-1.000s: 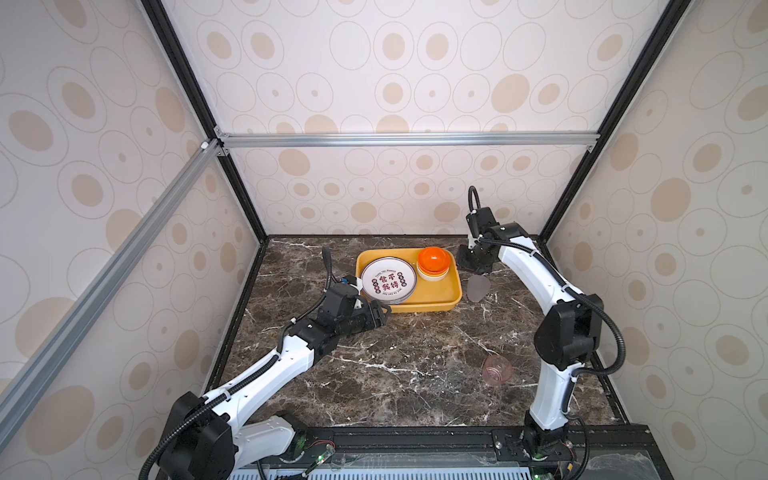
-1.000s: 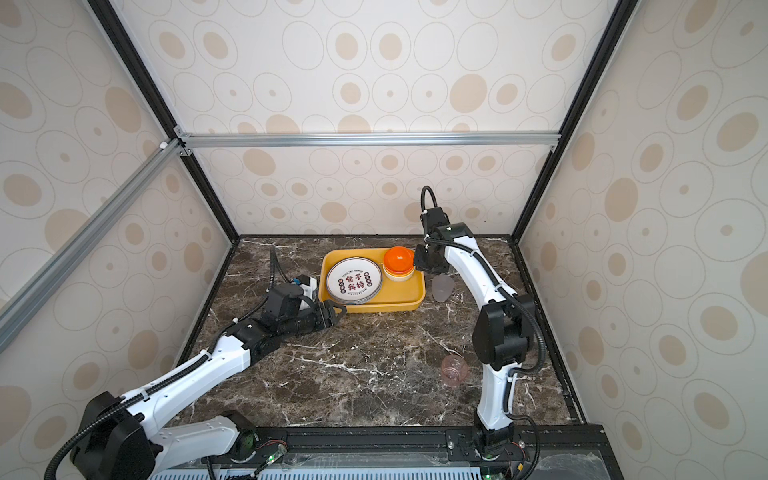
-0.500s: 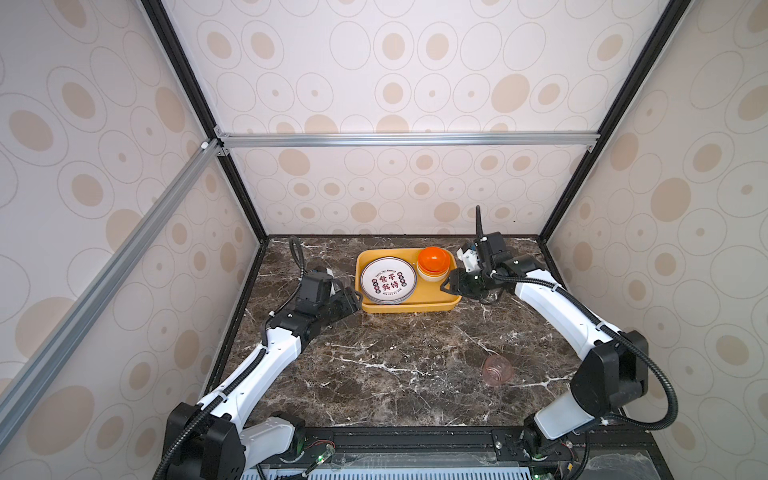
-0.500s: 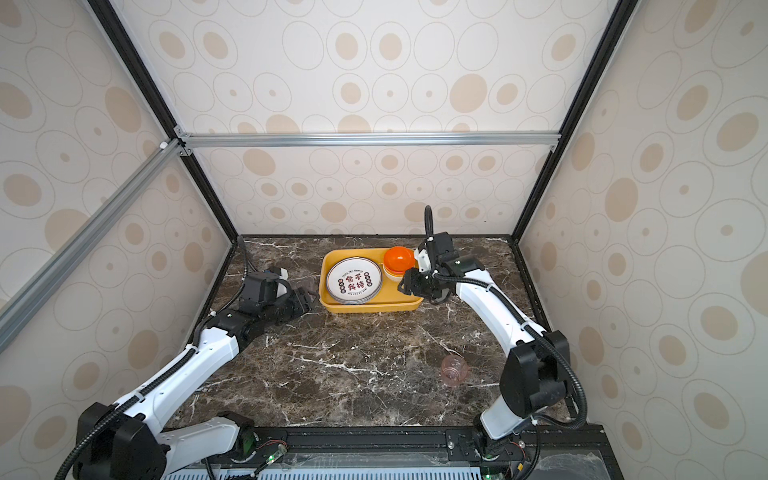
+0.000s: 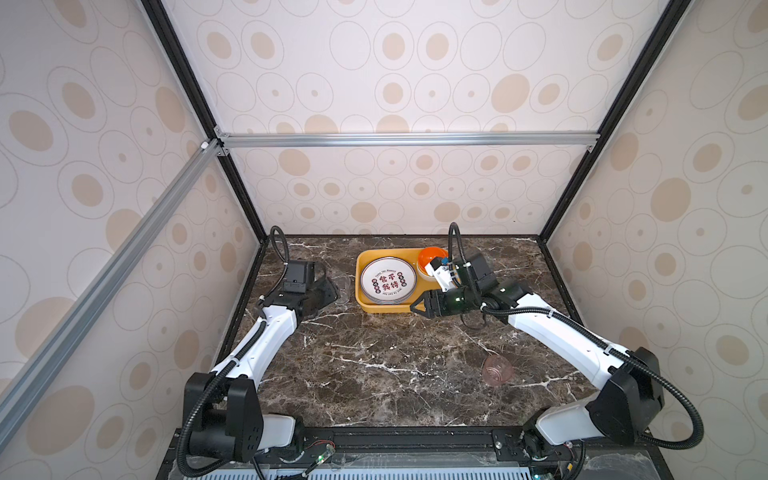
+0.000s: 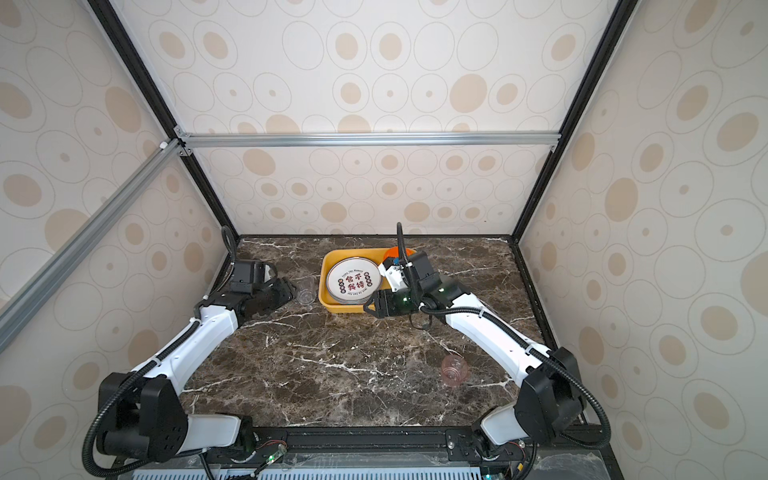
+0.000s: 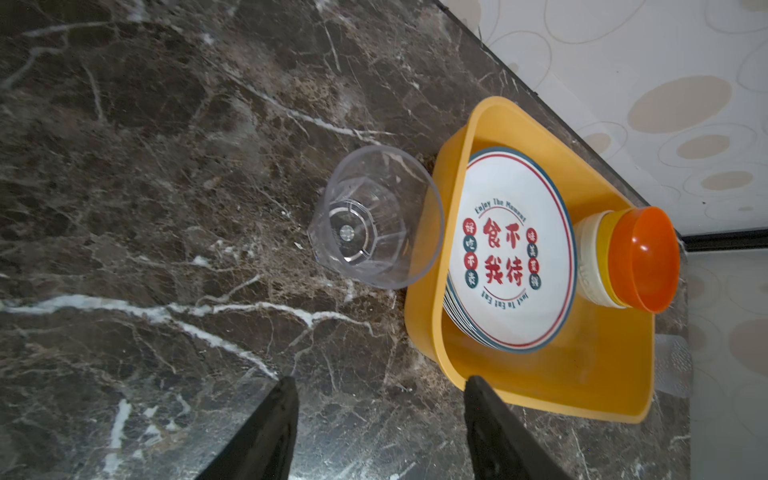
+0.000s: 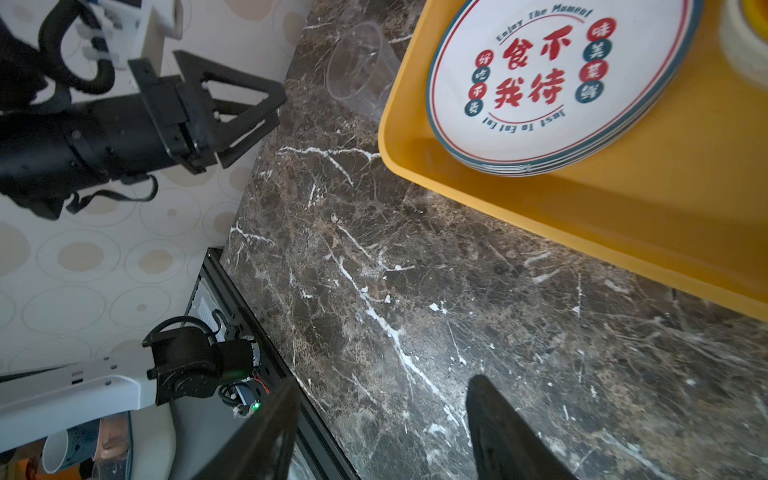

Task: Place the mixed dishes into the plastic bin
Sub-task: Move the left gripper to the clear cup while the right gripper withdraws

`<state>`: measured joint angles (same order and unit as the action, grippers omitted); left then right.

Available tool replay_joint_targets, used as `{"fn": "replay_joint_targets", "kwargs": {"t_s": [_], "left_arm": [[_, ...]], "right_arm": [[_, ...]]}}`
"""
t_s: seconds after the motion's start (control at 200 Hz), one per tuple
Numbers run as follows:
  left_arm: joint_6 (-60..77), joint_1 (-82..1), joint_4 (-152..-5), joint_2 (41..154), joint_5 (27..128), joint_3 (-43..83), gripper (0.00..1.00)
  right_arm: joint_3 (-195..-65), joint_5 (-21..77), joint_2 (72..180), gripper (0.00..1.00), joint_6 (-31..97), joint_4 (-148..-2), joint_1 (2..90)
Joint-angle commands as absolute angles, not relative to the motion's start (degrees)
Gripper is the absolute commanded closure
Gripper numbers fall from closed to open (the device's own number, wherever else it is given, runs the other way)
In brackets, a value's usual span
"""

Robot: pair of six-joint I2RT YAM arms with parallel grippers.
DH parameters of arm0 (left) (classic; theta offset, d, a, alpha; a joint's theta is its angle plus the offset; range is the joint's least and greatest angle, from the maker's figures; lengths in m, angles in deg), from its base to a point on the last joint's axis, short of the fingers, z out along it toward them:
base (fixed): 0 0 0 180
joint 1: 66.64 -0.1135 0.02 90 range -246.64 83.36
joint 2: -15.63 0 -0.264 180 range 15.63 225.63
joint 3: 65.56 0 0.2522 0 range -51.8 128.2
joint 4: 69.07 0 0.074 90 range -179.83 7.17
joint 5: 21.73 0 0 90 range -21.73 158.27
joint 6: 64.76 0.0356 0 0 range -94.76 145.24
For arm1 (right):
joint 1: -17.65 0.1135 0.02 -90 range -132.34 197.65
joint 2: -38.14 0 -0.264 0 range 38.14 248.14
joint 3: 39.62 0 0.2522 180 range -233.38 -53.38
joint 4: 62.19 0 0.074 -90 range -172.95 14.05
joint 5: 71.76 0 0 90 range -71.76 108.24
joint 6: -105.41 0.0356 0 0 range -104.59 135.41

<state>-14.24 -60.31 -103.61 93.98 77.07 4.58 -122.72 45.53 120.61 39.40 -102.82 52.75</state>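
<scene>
- Since a second ago the right gripper has lost the small grey cup it carried and risen towards the near right corner of the shallow yellow-orange plastic bin. The left gripper has drawn back from the plates to the bin's left side.
- That grey cup is hard to find now. The left wrist view shows only a faint translucent patch beyond the bin's end wall, too vague to name.
- Nested bowls with an orange one on top sit in the bin's far right corner, partly covered by the right wrist in both top views.
- A stack of round white plates with red Chinese characters and blue rims fills the bin's left half.
- A small clear plastic cup stands upright on the dark marble table, just beside the bin's left wall; contact is unclear.
- The left gripper points at this cup, fingers spread, empty, short of it.
- The right forearm stretches leftward, its fingers spread with nothing between.
- A small pink cup sits near the right arm, well apart from the bin; upright or tipped is unclear.
</scene>
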Motion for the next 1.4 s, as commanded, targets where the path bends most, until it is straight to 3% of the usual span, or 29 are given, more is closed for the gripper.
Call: {"fn": "replay_joint_targets", "kwargs": {"t_s": [0.0, 0.77, 1.05, 1.396], "left_arm": [[-10.81, -61.65, -104.77, 96.70, 73.18, 8.37, 0.40], [-8.09, -63.47, -104.58, 119.52, 73.98, 23.28, 0.66], [-7.10, -63.46, -105.19, 120.97, 74.93, 23.97, 0.83], [-5.04, -63.74, -107.42, 118.15, 74.26, 23.52, 0.98]], "right_arm": [[-121.61, 46.00, 119.26, 0.33, 39.18, -100.12, 55.61], [-116.66, 42.50, 118.56, 0.40, 42.12, -99.38, 57.75], [-117.01, 41.28, 119.12, 0.40, 41.56, -100.04, 57.77], [-117.21, 39.82, 119.88, 0.41, 41.60, -100.56, 57.80]]}}
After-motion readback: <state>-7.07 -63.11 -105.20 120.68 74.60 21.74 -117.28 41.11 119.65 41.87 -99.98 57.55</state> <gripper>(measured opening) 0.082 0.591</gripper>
